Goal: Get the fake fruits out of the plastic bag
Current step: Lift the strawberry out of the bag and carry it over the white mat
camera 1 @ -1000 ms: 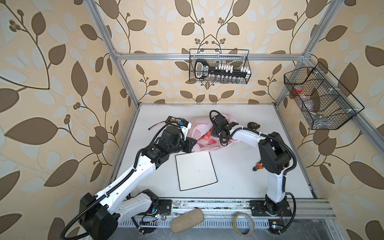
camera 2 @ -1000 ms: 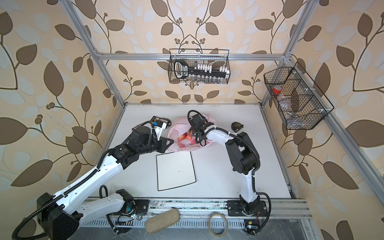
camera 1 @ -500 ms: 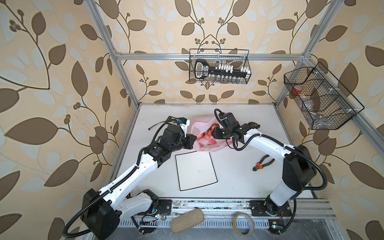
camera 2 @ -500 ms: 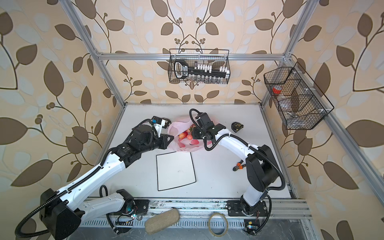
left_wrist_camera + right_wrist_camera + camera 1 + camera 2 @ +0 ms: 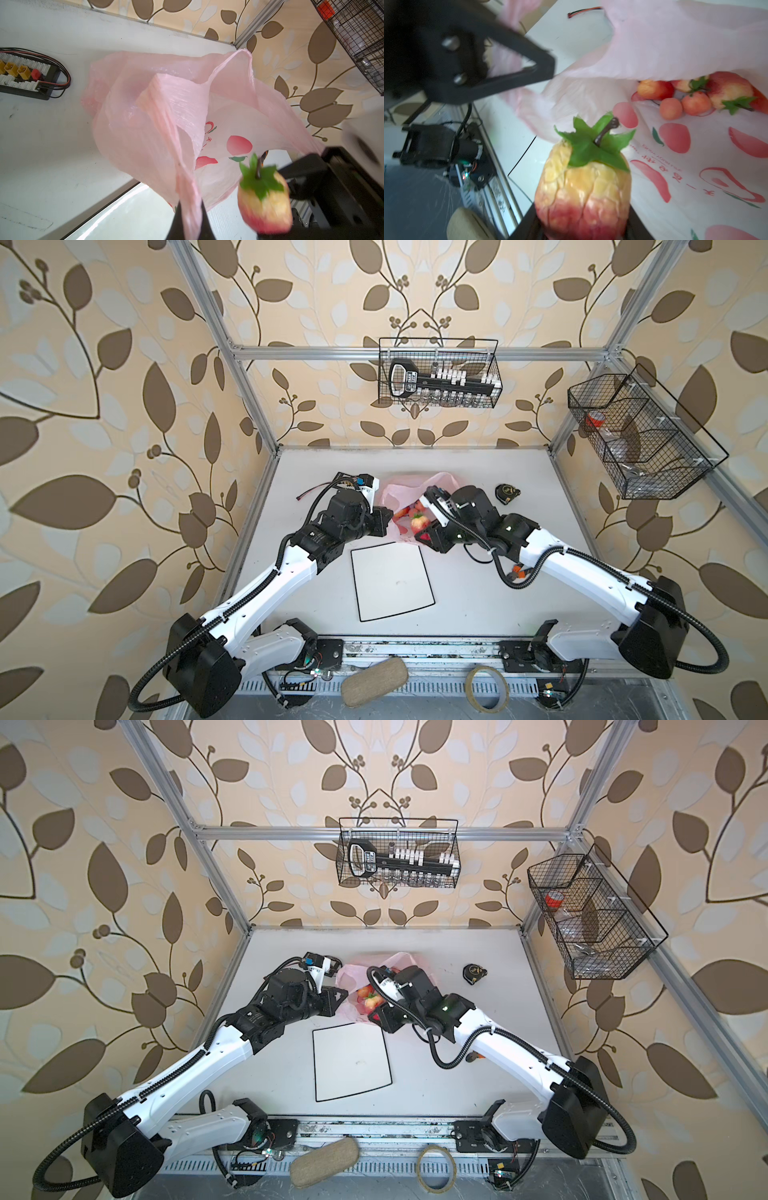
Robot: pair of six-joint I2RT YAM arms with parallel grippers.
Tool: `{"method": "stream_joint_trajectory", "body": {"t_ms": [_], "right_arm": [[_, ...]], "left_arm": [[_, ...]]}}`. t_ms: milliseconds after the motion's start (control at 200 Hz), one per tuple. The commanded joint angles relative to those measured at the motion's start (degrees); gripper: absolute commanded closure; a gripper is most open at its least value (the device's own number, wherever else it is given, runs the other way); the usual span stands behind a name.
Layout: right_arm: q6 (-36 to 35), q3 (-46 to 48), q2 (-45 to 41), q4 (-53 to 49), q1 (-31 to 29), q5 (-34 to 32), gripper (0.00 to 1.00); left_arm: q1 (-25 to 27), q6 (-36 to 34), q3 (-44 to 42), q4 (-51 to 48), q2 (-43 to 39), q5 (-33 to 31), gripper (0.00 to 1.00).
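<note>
With the left gripper (image 5: 190,220) clenched on the plastic bag (image 5: 145,116) rim and the right gripper (image 5: 583,228) grasping a strawberry (image 5: 583,187), seemingly just outside the bag's mouth, draw it away smoothly without snagging the film.

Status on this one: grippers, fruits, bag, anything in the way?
Left gripper shut on plastic bag edge, holding it up. Right gripper shut on a strawberry at the bag mouth. Other fake fruits inside, upper film draping over them.

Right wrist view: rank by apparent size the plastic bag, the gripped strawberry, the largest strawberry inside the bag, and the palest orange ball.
1. plastic bag
2. gripped strawberry, enlarged by nearness to the camera
3. bagged strawberry
4. orange ball
</note>
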State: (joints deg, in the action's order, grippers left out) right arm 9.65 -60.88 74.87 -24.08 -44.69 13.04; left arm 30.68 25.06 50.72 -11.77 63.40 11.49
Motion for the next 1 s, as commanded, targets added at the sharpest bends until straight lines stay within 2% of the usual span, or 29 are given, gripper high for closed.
{"method": "stream_joint_trajectory", "body": {"t_ms": [0, 150, 290, 640, 805, 995], "right_arm": [[-8.1, 3.7, -3.3, -1.2, -5.4, -1.0, 0.68], [-12.8, 8.4, -4.4, -0.2, -13.2, -6.4, 0.68], [-14.2, 10.2, -0.2, 1.3, -17.4, -10.4, 0.68], [-8.3, 10.2, 13.2, 5.1, -18.0, -17.0, 0.72], [-7.4, 9.0, 17.5, 6.0, -18.0, -19.7, 0.67], [-5.9, 8.9, 20.0, 6.3, -18.0, -19.1, 0.62]], "left_arm": [[-0.3, 0.3, 1.2, 1.6, 0.2, -0.7, 1.0], [-0.3, 0.2, 1.1, 1.3, -0.1, -1.0, 1.0], [-0.3, -0.1, 1.2, 0.6, -0.3, -1.3, 1.0], [-0.3, -1.4, 2.0, -1.7, -1.2, -2.1, 1.0], [-0.3, -1.6, 1.9, -2.4, -1.7, -2.3, 1.0], [-0.3, -1.2, 1.4, -2.6, -2.7, -2.7, 1.0]]}}
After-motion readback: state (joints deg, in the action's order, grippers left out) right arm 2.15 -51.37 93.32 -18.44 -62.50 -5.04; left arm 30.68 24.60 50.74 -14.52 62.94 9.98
